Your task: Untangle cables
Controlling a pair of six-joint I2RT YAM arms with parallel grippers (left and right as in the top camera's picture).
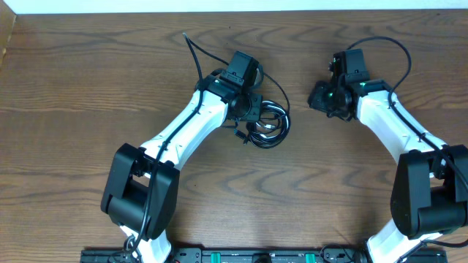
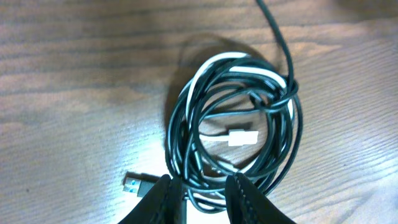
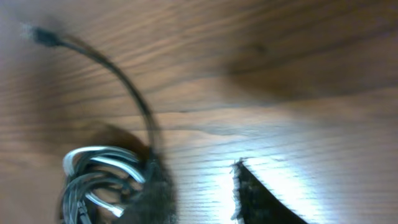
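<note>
The cables (image 1: 269, 126) lie as one coiled bundle of black and white strands at mid-table. A black tail (image 1: 191, 50) runs from the coil to the far left. My left gripper (image 1: 245, 111) hangs over the coil's left edge. In the left wrist view its jaws (image 2: 208, 194) stand a little apart, with strands of the coil (image 2: 231, 64) between them. A white plug (image 2: 242, 137) lies inside the loop and a USB plug (image 2: 138, 184) lies beside the left finger. My right gripper (image 1: 327, 100) is to the right of the bundle, open (image 3: 202, 193) over bare wood, with the coil (image 3: 93, 174) beside its blurred left finger.
The wooden table (image 1: 88, 80) spreads to all sides of the bundle. Its far edge (image 1: 234, 12) meets a white strip. The black tail ends in a small plug (image 3: 43, 36). Both arm bases stand at the near edge.
</note>
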